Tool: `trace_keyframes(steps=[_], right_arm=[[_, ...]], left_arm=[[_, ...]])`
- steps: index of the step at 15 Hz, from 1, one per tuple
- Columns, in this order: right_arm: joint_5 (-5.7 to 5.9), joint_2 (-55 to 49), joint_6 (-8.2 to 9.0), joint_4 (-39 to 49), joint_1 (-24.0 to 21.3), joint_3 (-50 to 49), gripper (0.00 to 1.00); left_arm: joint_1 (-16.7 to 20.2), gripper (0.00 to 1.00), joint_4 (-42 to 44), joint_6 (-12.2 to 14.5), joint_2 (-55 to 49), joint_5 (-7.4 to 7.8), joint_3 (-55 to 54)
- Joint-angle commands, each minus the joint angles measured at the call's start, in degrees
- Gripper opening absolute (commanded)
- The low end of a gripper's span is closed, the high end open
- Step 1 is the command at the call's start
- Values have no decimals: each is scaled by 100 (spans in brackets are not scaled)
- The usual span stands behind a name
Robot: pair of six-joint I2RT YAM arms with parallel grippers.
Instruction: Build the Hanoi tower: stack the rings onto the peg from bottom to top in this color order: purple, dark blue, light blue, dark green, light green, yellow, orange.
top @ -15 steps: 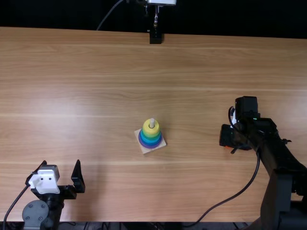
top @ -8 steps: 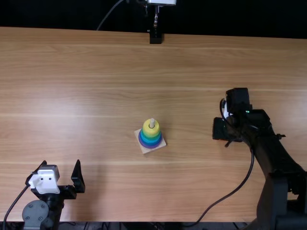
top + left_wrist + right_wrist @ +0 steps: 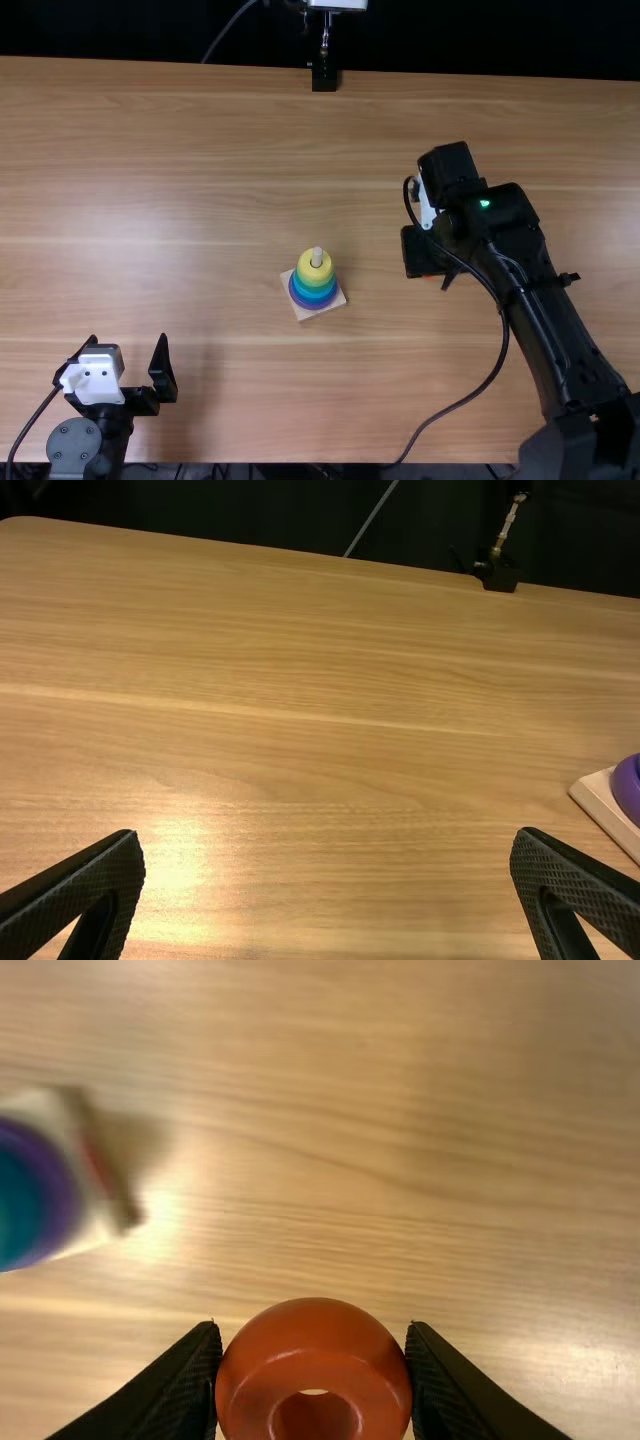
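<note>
Shows no legible text, label, brand, number or sign, in the top view or in either wrist view.
</note>
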Motion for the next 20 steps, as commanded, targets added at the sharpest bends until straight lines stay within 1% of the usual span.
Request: trace_keyframes(steps=[1, 5, 7, 8, 20], right_arm=[[-205, -263, -12, -144, 234, 576, 0], [-205, -123, 19, -746, 990, 1762, 0], [-205, 264, 62, -788, 1368, 2166, 0], [-205, 352, 62, -798, 1473, 2316, 0], [-205, 993, 83, -756, 1965, 2843, 0]], left_arm=[[-63, 100, -439, 52, -67, 63, -600], [-63, 100, -439, 52, -67, 63, -600], [-63, 100, -439, 52, -67, 63, -600], [-63, 100, -439, 52, -67, 63, -600], [-63, 100, -439, 52, -67, 63, -600]])
